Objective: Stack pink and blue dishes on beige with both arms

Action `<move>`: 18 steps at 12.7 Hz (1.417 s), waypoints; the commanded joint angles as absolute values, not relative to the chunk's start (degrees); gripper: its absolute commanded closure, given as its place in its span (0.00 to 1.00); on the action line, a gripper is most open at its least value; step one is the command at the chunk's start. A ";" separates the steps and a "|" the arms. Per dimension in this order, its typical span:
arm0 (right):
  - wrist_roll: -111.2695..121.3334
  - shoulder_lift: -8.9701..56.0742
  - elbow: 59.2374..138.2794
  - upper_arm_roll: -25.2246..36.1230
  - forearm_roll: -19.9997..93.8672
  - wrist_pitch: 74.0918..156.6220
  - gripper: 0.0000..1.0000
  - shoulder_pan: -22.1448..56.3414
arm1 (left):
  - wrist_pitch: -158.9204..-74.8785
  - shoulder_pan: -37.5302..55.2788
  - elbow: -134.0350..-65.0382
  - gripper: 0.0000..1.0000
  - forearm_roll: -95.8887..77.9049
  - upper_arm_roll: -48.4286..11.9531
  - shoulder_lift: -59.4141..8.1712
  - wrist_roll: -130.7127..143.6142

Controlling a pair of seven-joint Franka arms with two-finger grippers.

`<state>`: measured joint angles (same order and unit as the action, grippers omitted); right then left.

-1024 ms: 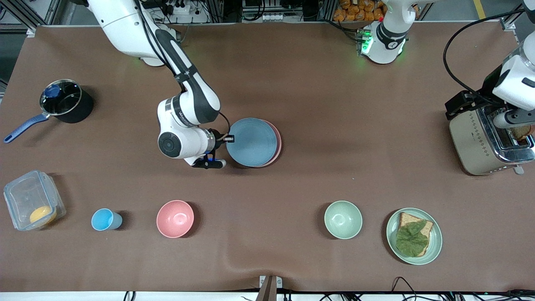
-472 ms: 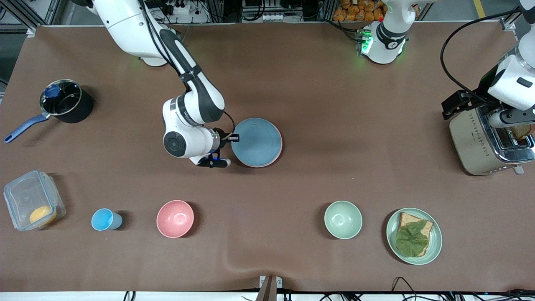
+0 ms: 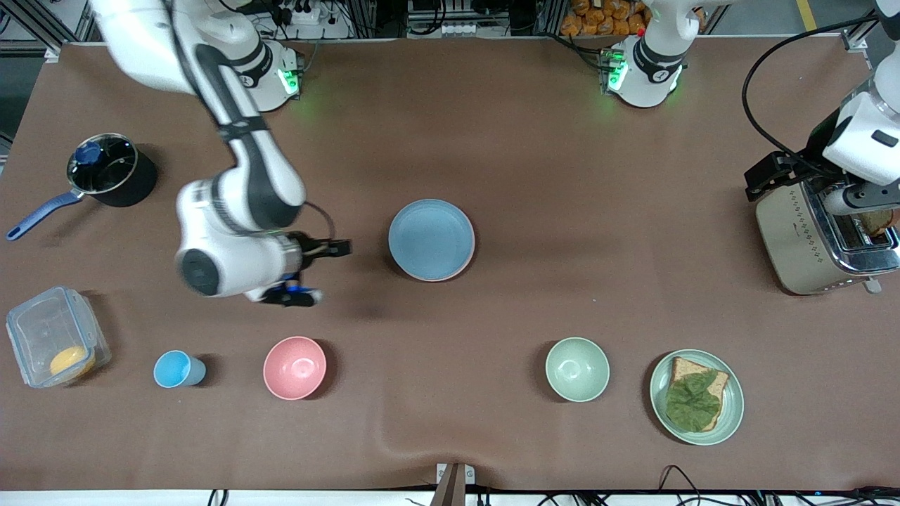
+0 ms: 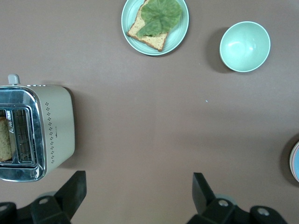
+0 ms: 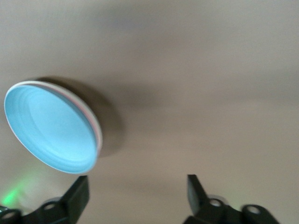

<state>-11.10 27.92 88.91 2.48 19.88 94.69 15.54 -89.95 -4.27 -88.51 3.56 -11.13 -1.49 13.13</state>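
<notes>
The light blue plate [image 3: 431, 239] lies on the pale pink plate [image 3: 465, 268] in the middle of the table; only a thin pink rim shows. In the right wrist view the blue plate [image 5: 49, 128] sits with a pink edge under it. The beige plate is hidden. My right gripper [image 3: 320, 274] is open and empty over bare table, apart from the stack, toward the right arm's end. In its own view the right gripper [image 5: 136, 193] has nothing between its fingers. My left gripper [image 4: 138, 189] is open and empty, up beside the toaster [image 4: 35, 133].
Along the near side stand a clear container [image 3: 56, 344], a small blue cup [image 3: 177, 369], a pink bowl [image 3: 294, 367], a green bowl [image 3: 577, 369] and a green plate with bread [image 3: 696, 397]. A black pot [image 3: 109, 169] sits at the right arm's end, the toaster [image 3: 815, 239] at the left arm's.
My right gripper let go of the blue plate and drew back toward the right arm's end. The blue plate settled squarely on the pink one. The left arm hardly moved.
</notes>
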 commanded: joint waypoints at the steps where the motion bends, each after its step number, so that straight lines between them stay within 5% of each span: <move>1: -7.48 21.47 88.85 1.49 13.56 91.76 0.00 10.47 | -89.21 -4.75 -88.68 0.00 2.55 -10.72 -0.44 12.13; 9: 4.39 4.32 88.95 1.41 -0.76 89.38 0.00 0.62 | -88.86 -4.75 -88.33 0.00 2.55 -10.99 -0.18 12.13; 18: -1.14 -0.62 89.12 1.49 -1.41 87.45 0.00 0.18 | -87.10 -5.19 -87.02 0.00 2.46 -11.08 0.44 12.04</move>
